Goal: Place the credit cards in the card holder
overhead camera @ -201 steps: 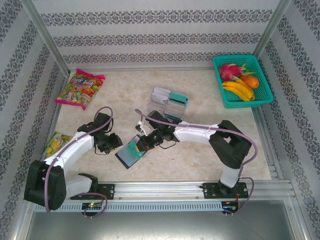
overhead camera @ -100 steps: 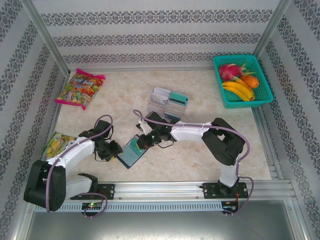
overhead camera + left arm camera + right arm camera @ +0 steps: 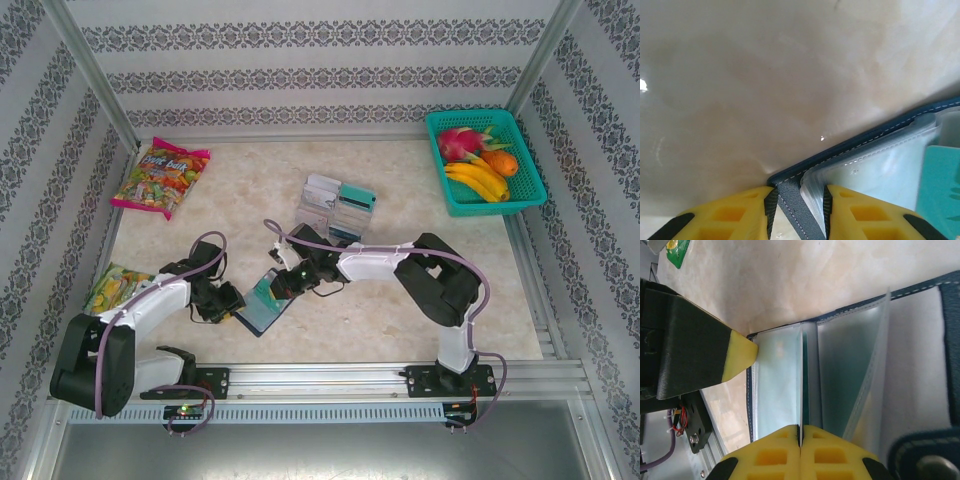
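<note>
Corner of the card holder sits between my left tool's open fingers on the desk; my right tool pinches a teal credit card edge-on, its long axis aimed into the clear sleeve, toward my left tool

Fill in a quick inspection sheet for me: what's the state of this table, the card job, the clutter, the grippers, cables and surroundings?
Surface: beige marbled table.
Job's things: card holder lies open; teal card held edge-on at its clear sleeves; more cards stand in clear tray.
Clutter: candy bag, snack packet, fruit basket.
Grippers: left gripper is part open around the holder's corner; right gripper pinches the teal card.
Cables: purple cables loop along both arms.
Surroundings: patterned walls, metal frame.
</note>
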`<state>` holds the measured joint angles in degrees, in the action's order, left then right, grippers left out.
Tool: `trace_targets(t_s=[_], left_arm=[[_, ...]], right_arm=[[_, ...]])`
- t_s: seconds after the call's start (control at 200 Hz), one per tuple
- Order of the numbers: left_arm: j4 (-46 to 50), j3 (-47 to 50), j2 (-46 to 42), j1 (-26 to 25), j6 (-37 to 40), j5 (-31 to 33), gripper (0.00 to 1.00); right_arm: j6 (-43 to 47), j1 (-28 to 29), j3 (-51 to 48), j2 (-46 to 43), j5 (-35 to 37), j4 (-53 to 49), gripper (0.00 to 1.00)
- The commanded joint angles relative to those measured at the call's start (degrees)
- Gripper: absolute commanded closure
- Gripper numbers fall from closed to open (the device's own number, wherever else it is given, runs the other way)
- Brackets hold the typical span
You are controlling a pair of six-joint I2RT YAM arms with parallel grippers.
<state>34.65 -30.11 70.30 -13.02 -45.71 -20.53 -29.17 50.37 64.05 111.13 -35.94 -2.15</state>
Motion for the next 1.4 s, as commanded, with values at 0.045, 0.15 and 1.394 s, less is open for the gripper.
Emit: trace_targets(t_s=[0.045,0.15,1.394], left_arm=[[-2.5,1.3,2.9,0.1,0.7,1.9,0.68],[-2.4,1.5,2.5,0.1,0.8,2.2,0.69],[-2.7,1.6,2.4,0.1,1.7,2.6,0.7]], right_arm=[[-0.4,-0.5,0.6,1.2,-0.4,0.3,1.0],[-1.1,-1.9,-0.9,-0.4,1.1,0.9,1.0],[-5.9,-1.2,-3.7,1.9,-1.0,8.7,1.0]])
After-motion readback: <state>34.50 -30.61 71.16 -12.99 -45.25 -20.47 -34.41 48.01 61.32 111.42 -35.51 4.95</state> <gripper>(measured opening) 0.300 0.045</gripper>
